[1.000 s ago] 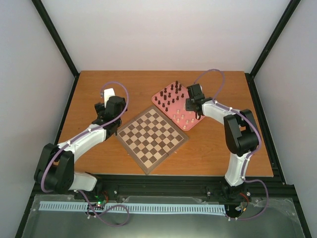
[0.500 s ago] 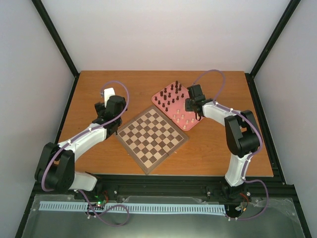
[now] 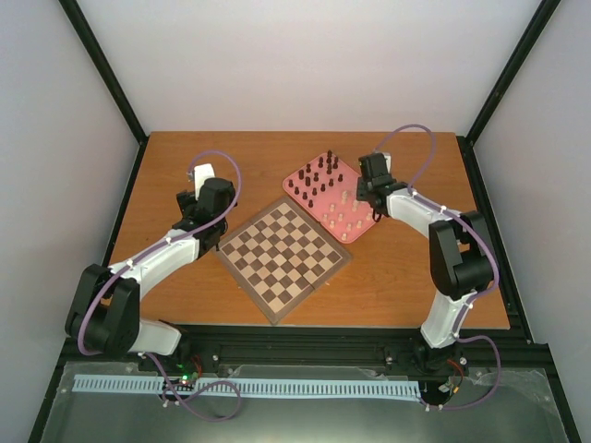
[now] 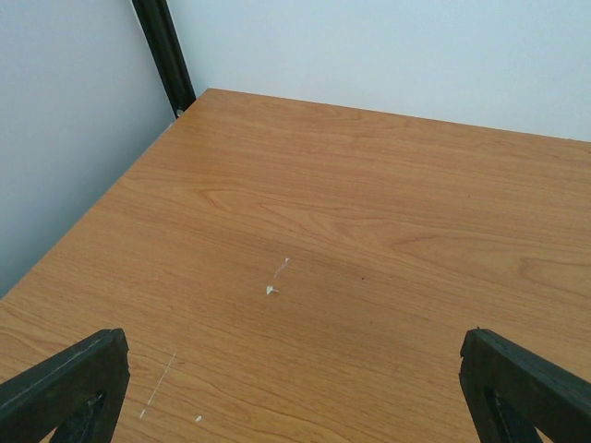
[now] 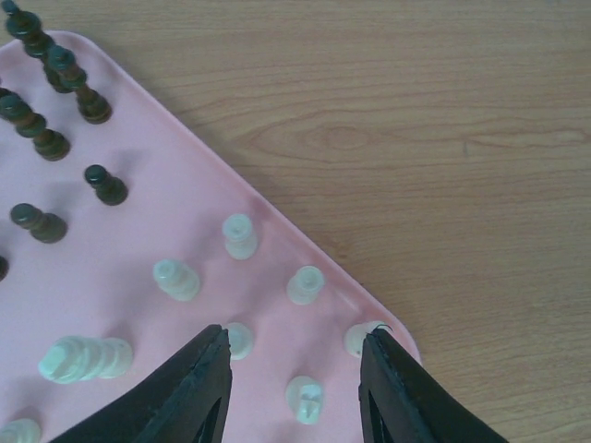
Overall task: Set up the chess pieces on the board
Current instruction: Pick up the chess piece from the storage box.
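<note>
Now the right claw (image 5: 295, 334) hovers released and empty over the pink tray (image 5: 138, 249), one cream piece (image 5: 305, 399) sitting beneath the gap between its jaws, so best to drop straight, centre on it, spare the neighbours, then carry left to the board (image 3: 284, 257).

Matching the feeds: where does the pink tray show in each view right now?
Top external: the pink tray sits right of centre, up and right of the board.
Left wrist: not in it, only bare tabletop.
Right wrist: the pink tray fills the left half, with one corner at bottom centre.
Shared landmark: the cream chess pieces along the tray's right edge, in the top and right wrist views.
</note>
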Available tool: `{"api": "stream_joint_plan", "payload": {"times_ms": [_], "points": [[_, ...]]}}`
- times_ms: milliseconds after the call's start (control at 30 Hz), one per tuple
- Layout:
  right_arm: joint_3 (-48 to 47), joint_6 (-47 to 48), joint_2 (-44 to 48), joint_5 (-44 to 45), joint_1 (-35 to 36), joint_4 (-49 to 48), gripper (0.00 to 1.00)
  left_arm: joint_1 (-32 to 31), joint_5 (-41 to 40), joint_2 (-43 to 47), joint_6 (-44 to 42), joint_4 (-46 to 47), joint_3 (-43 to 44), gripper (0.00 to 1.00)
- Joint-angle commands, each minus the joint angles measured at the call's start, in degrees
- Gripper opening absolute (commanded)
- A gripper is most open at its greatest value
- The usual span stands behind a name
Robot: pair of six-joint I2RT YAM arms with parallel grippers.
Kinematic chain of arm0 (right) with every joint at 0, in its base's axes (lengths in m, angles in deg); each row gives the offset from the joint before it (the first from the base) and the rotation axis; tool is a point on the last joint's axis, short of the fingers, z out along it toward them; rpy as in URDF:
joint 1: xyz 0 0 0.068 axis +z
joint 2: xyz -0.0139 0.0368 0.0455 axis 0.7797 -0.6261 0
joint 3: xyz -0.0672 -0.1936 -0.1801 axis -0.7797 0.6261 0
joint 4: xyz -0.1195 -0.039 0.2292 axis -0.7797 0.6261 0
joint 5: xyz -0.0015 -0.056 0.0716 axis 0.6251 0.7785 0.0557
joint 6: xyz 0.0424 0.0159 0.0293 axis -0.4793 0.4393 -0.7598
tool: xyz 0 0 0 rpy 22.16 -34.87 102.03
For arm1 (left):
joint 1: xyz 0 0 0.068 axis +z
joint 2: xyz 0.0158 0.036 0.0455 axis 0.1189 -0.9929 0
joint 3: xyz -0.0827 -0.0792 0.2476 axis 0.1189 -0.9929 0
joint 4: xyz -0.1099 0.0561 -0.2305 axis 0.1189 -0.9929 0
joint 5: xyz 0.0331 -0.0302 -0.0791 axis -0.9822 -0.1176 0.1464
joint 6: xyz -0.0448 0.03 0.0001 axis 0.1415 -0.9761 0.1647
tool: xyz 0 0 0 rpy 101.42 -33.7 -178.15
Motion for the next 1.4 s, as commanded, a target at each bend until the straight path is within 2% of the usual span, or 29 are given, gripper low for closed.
{"api": "stream_joint_plan", "payload": {"times_ms": [0, 233, 367, 433, 533, 867, 1367], "points": [[1.0, -1.3, 0.6, -0.5, -1.6, -0.8, 0.4, -0.4, -1.0, -0.1, 0.9, -0.1, 2.4, 1.0], [-1.9, -1.0, -0.7, -4.5, -4.0, -0.8, 0.38, -0.4, -1.1, 0.6, 0.9, -0.6, 2.4, 1.0], [-6.3, -0.9, -3.1, -5.6, -5.2, 1.6, 0.29, -0.4, -1.1, 0.8, 1.1, -1.1, 2.7, 1.0], [-7.3, -0.6, -3.7, -7.0, -5.3, 2.1, 0.27, -0.5, -1.4, 1.0, 1.1, -1.2, 2.8, 1.0], [-6.9, 0.2, -3.7, -9.7, -4.8, 2.0, 0.28, -0.4, -1.7, 1.1, 1.1, -1.3, 2.8, 1.0], [-4.6, 3.2, -2.3, -8.4, -0.1, 4.4, 0.36, -0.5, -2.0, 0.0, 1.4, -1.2, 2.8, 1.0], [-6.3, 4.1, -7.6, -10.0, 2.1, 5.6, 0.36, -0.4, -2.6, -1.4, 1.3, -0.9, 3.2, 1.0]]}}
